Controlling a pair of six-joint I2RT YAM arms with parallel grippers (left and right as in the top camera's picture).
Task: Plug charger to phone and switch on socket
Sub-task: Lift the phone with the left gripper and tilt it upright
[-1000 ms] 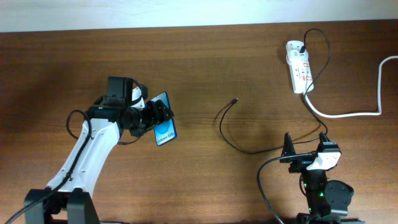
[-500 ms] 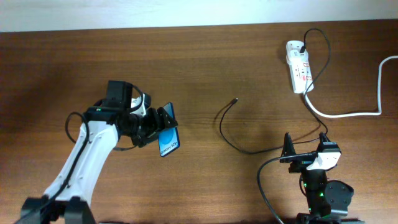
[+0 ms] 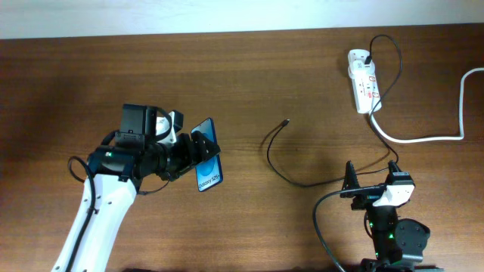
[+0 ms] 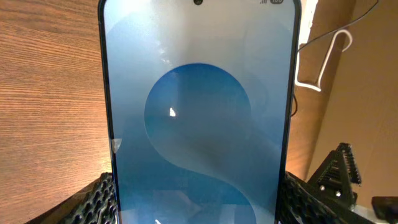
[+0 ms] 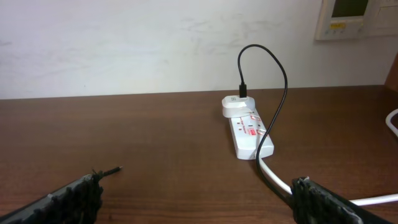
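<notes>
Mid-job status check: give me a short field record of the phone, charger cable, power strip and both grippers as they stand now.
phone: slim blue-screened smartphone, clamped in left gripper, nothing plugged in
charger: thin black cable; connector tip lies free on brown wooden table; other end plugged into strip
socket: small white power strip, far right, thick white cord running off right
switch position: cannot tell
right gripper: open, empty, at near edge

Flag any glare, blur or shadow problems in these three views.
Overhead: evenly lit and sharp, no glare on the phone. Left wrist: phone fills the frame, with one small bright glint on its screen. Right wrist: socket crisp; foreground fingers dark and soft.
</notes>
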